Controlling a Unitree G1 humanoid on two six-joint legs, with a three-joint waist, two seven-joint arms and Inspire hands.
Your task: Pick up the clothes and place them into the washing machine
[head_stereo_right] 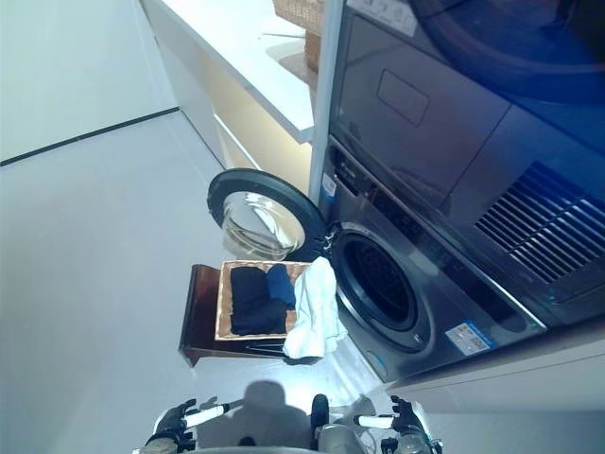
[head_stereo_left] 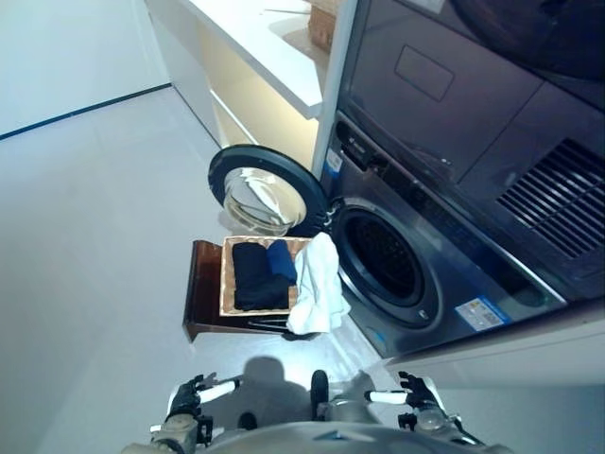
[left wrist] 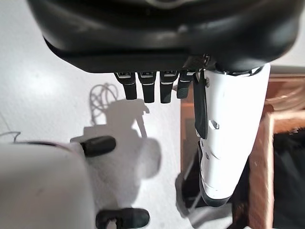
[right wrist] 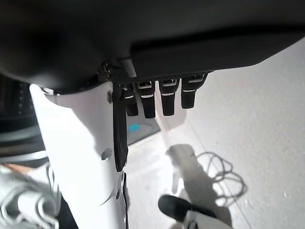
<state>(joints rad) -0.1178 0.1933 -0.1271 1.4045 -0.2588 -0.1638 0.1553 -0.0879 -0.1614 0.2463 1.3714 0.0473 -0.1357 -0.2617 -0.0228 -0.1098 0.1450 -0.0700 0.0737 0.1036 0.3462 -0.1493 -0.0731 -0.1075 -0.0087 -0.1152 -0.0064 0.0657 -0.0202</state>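
Observation:
A wicker basket (head_stereo_left: 225,284) sits on a low brown stool (head_stereo_left: 202,295) in front of the washing machine (head_stereo_left: 454,284). It holds a black garment (head_stereo_left: 253,276) and a blue garment (head_stereo_left: 281,259). A white garment (head_stereo_left: 317,284) hangs over the basket's right rim, beside the drum opening (head_stereo_left: 383,260). The round door (head_stereo_left: 260,194) is swung wide open behind the basket. My left hand (head_stereo_left: 189,399) and right hand (head_stereo_left: 421,392) hang low at the near edge, well short of the basket. Both are open and empty, with fingers (left wrist: 143,88) relaxed and the white-covered thumb (right wrist: 81,157) straight.
A second machine (head_stereo_left: 473,95) is stacked above the washer. A white counter (head_stereo_left: 265,47) with a wicker basket (head_stereo_left: 323,24) on it runs back along the left of the machines. Pale floor (head_stereo_left: 95,236) spreads out to the left of the stool.

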